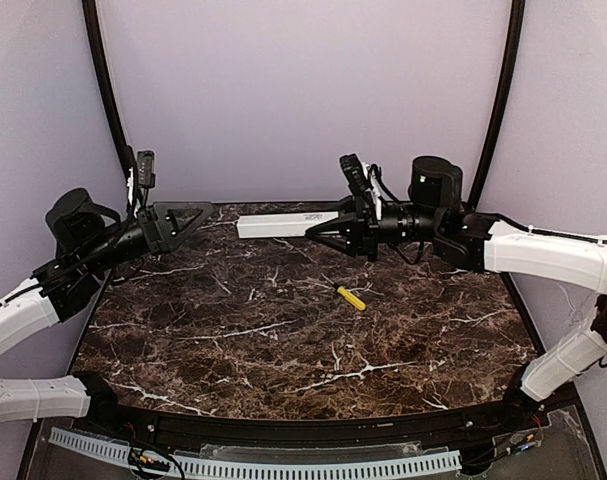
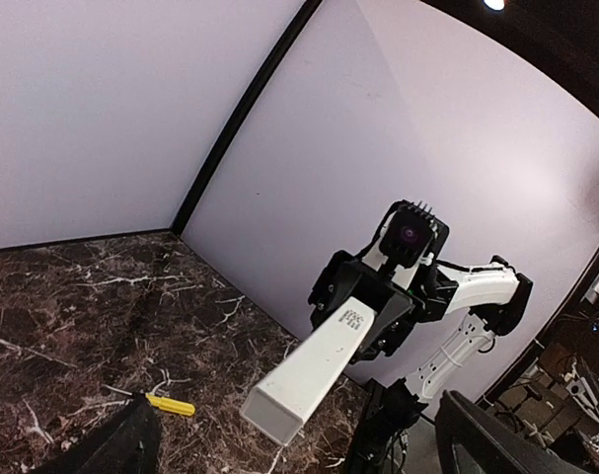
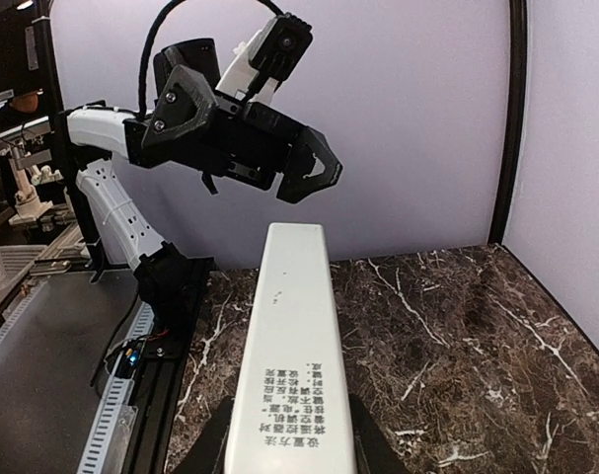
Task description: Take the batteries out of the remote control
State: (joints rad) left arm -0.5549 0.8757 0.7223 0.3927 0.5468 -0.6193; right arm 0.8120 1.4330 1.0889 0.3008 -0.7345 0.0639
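So the right end effector [image 1: 331, 224] has the remote control [image 1: 283, 223] clamped by one end. It's holding the remote out level above the back of the bench [image 1: 233, 350], with the free end aimed at the other arm. My guess is that's on purpose: one arm plays vise so the other can work on the battery end.

The left end effector [image 1: 195, 225] hangs just short of that free end with its fingers spread wide and nothing in them, lined up like it's about to come in.

Each view gives you something different:
- **Top view:** you get the gap between the two arms, plus a yellow stick [image 1: 351, 298] lying alone on the bench, well clear of everything.
- **Right wrist view:** this looks straight down the remote's long face, with small dark print by the gripped end. No open slot on that side.
- **Left wrist view:** you see the square end cap facing it and the stick's thin dark tip.

No batteries show in any view, so I reckon they're inside, but I can't tell if the cover is off.
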